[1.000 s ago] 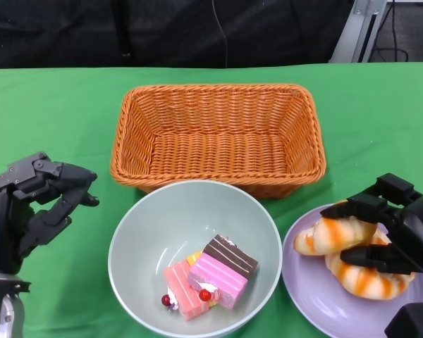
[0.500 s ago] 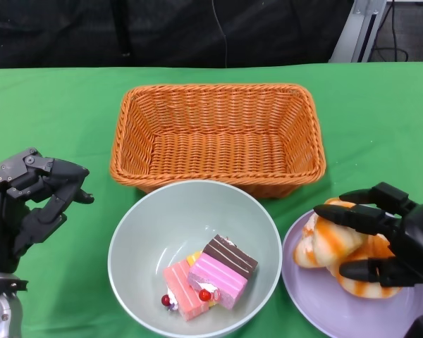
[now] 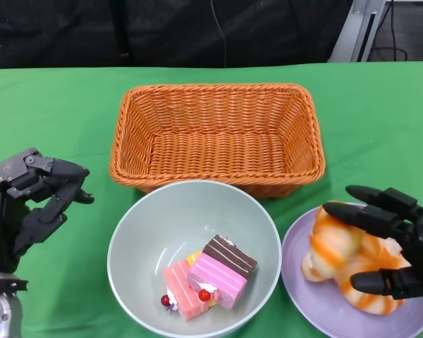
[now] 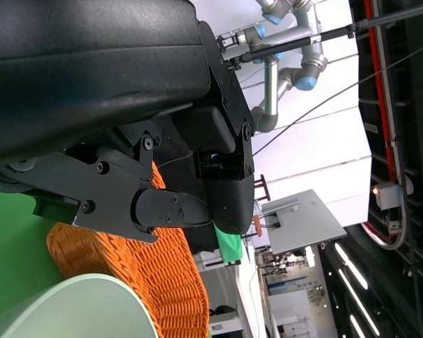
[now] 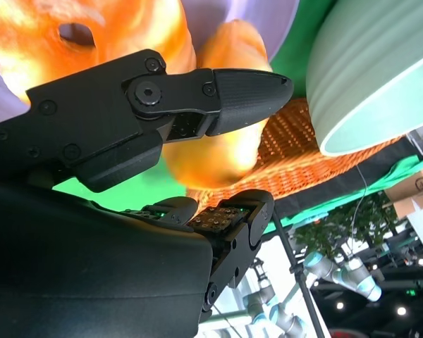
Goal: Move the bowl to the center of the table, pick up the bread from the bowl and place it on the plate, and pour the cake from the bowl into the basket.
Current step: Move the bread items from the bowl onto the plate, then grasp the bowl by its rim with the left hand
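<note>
The pale green bowl (image 3: 127, 232) stands just in front of the orange wicker basket (image 3: 218, 134). Pink and brown cake pieces (image 3: 211, 278) lie in the bowl. To its right is the lilac plate (image 3: 296, 282) with orange-glazed bread (image 3: 331, 246) lying on it. My right hand (image 3: 398, 243) hovers over the plate, fingers spread wide around the bread without gripping it. The right wrist view shows the bread (image 5: 218, 148) beyond my spread fingers (image 5: 247, 91), with the bowl (image 5: 366, 70) alongside. My left hand (image 3: 25, 204) sits left of the bowl, loosely curved and holding nothing.
The basket is empty and almost touches the bowl's far rim. Green cloth covers the table, with bare cloth left of the basket and around my left hand. The plate lies at the picture's lower right corner.
My right hand's fingers have spread apart and let go of the bread, which now lies on the plate. My left hand drew back slightly to the left, then stayed still.
</note>
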Controlling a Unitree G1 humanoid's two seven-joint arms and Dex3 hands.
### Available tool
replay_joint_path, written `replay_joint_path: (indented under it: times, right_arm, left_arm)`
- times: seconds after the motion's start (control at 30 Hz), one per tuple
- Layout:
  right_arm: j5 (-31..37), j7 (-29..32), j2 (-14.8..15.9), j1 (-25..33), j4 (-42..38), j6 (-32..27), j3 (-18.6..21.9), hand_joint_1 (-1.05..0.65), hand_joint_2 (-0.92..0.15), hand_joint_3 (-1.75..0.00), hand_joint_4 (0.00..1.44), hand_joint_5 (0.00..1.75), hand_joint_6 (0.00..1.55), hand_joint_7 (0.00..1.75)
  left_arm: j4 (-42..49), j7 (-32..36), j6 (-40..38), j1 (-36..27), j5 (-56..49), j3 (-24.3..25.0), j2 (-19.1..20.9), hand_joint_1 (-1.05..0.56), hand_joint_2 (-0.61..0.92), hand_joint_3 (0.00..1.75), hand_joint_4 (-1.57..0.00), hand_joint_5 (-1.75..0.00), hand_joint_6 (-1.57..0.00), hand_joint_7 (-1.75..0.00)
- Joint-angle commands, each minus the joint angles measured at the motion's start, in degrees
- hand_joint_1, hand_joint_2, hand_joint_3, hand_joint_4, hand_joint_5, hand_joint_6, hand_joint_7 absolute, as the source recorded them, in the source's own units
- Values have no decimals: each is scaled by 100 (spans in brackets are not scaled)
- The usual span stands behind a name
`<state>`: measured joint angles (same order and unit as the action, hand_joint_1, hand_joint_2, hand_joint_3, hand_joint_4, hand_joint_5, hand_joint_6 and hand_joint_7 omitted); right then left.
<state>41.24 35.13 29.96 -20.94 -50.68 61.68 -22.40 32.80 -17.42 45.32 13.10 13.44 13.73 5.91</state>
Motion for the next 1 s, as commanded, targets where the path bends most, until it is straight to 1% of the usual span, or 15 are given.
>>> replay_joint_path:
  times: [0.03, 0.13, 0.23, 0.3, 0.47, 0.57, 0.63, 0.73, 0.8, 0.9, 0.93, 1.0]
  right_arm:
    - [-234, -215, 110, 113, 111, 39, 192, -105, -92, -46, 47, 17, 37, 0]
    - [-310, -344, 82, 134, 144, 93, 277, -105, -92, -46, 42, 14, 37, 0]
    - [-333, -337, 32, 156, 149, 134, 351, -105, -92, -46, 42, 13, 38, 0]
    - [-363, -256, -25, 151, 98, 283, 425, -105, -92, -46, 43, 13, 38, 1]
    - [-265, 267, -212, 50, -98, 777, 652, -101, -92, -42, 53, 17, 48, 4]
    - [-209, 437, -276, -19, -195, 950, 731, -99, -92, -42, 56, 17, 49, 3]
    - [-296, 589, -413, -61, -265, 997, 842, -98, -92, -42, 58, 18, 50, 4]
    - [-644, 645, -705, -114, -438, 1121, 1069, -94, -92, -39, 63, 20, 55, 5]
    - [-863, 561, -840, -117, -479, 1104, 1204, -90, -92, -37, 65, 21, 56, 4]
    - [-1377, 195, -1007, -107, -524, 1107, 1364, -82, -92, -33, 66, 21, 61, 6]
    - [-1586, -1, -1049, -93, -519, 1094, 1400, -81, -92, -32, 66, 22, 62, 6]
    - [-2099, -511, -1118, -61, -522, 1081, 1436, -72, -92, -27, 66, 22, 64, 6]
  left_arm:
    - [67, 40, 28, 56, -40, 22, 104, -18, 92, 31, -89, -122, -96, -92]
    - [96, 90, 35, 66, -83, 28, 90, -20, 92, 30, -89, -123, -95, -94]
    - [110, 76, 32, 72, -72, 33, 82, -20, 92, 30, -89, -124, -95, -95]
    - [118, 108, 48, 72, -109, 35, 84, -20, 92, 30, -89, -124, -95, -95]
    - [148, 76, 90, 72, -101, 40, 86, -19, 92, 31, -88, -124, -94, -96]
    - [173, 50, 115, 77, -79, 43, 86, -19, 92, 31, -89, -123, -94, -97]
    - [168, 65, 111, 71, -89, 42, 85, -19, 92, 32, -89, -123, -94, -97]
    - [136, 67, 92, 52, -75, 45, 81, -19, 92, 32, -89, -123, -94, -97]
    - [106, 67, 66, 36, -75, 42, 88, -19, 92, 31, -89, -122, -94, -95]
    - [67, 67, 46, 20, -92, 38, 111, -19, 92, 30, -89, -121, -95, -91]
    - [70, 69, 69, 21, -104, 40, 118, -19, 92, 30, -89, -120, -96, -90]
    - [80, 26, 114, 27, -86, 38, 132, -19, 92, 28, -89, -118, -98, -83]
